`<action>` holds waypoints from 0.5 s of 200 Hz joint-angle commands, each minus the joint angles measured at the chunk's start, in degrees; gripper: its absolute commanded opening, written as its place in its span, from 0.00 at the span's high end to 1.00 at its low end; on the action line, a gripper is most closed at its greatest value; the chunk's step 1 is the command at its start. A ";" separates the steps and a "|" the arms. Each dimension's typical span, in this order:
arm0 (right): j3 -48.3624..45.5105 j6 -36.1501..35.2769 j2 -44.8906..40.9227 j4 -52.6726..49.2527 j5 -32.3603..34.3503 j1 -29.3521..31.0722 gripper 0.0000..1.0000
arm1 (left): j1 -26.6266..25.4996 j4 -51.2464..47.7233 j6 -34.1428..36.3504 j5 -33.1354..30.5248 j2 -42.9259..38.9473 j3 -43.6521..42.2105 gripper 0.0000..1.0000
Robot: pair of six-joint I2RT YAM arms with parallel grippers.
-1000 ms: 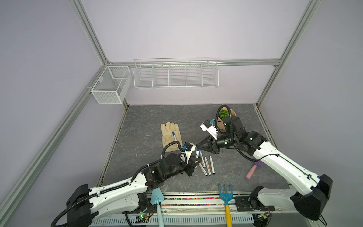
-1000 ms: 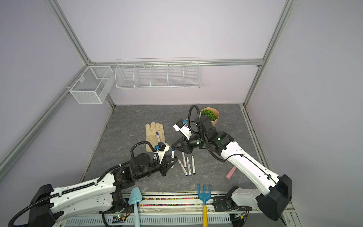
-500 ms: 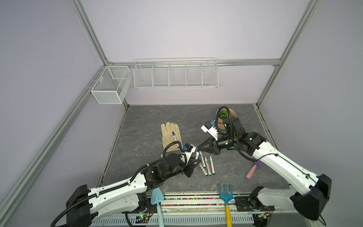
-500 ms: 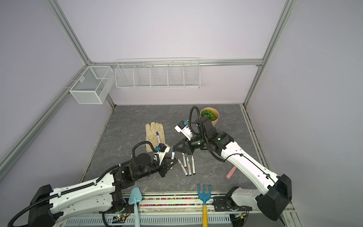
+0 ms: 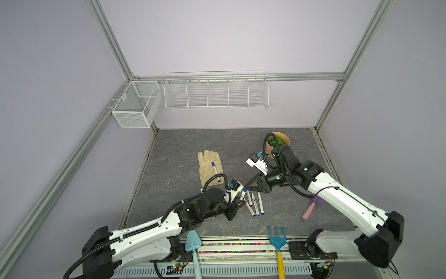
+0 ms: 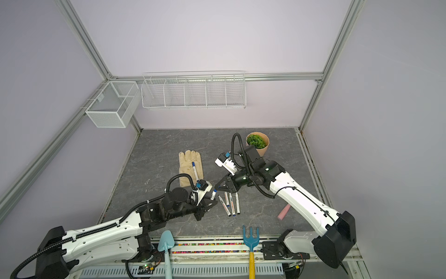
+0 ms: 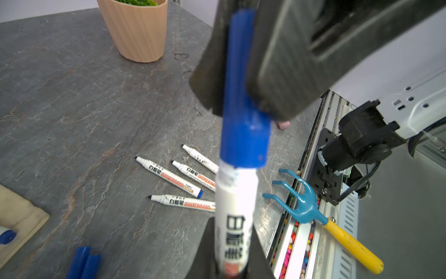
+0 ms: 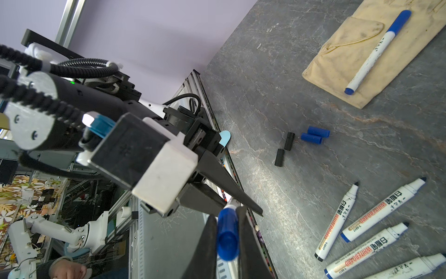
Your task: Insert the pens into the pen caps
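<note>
My left gripper point(image 5: 240, 201) point(image 7: 233, 224) is shut on the white barrel of a pen point(image 7: 235, 212) point(image 6: 213, 195). A blue pen cap point(image 7: 243, 125) point(image 8: 226, 239) sits over that pen's tip, and my right gripper point(image 5: 247, 187) point(image 8: 226, 217) is shut on it. The two grippers meet tip to tip above the mat. Several uncapped pens point(image 5: 253, 204) point(image 8: 362, 229) lie side by side just right of them. Two loose blue caps point(image 8: 313, 135) and two black caps point(image 8: 284, 149) lie on the mat. One capped pen point(image 5: 215, 171) rests on the glove point(image 5: 207, 164).
A potted plant point(image 5: 281, 142) stands at the back right behind my right arm. A pink-handled tool point(image 5: 310, 210) lies under that arm. A blue rake point(image 5: 277, 239) and a light-blue trowel point(image 5: 193, 244) lie at the front edge. Wire baskets point(image 5: 216, 93) hang on the back wall.
My right gripper with the blue cap has edged slightly closer to the pen in my left gripper. Both grips are unchanged.
</note>
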 commanded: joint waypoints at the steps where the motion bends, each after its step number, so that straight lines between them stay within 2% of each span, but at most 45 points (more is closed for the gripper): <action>1: -0.77 -0.83 0.74 -13.14 -9.51 2.83 0.93 | 3.59 2.52 -0.47 -8.71 -0.19 3.44 1.00; 100: -1.65 1.95 1.84 -11.25 -12.93 4.09 0.93 | 3.59 3.92 0.07 -7.67 1.67 4.32 1.00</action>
